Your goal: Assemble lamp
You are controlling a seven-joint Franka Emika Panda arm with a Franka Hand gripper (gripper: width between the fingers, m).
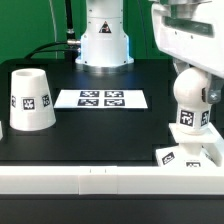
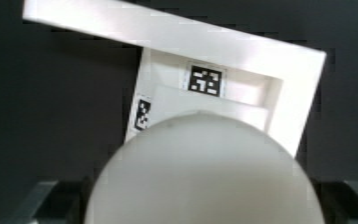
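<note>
Nearest, the flat square base (image 1: 172,156) – smooth white plastic, tagged – lay at the front edge of the black table (image 1: 100,130) on the exterior view's right. Its right-hand end was cut off by the frame. The round matte bulb (image 1: 190,92) stood upright over it, tagged neck down; seating unclear. Farther back lay the marker board (image 1: 101,98), with the truncated-cone shade (image 1: 30,100) well apart at the exterior view's left. The arm hung vertical above – gripper (image 2: 197,205) jaws clenched on the bulb. The fingers (image 2: 48,200) were blurred and mostly hidden.

Bright light is washing out the white arm (image 1: 190,35) at upper right; the wrist view's bulb (image 2: 194,170) is looking soft, blurred.
</note>
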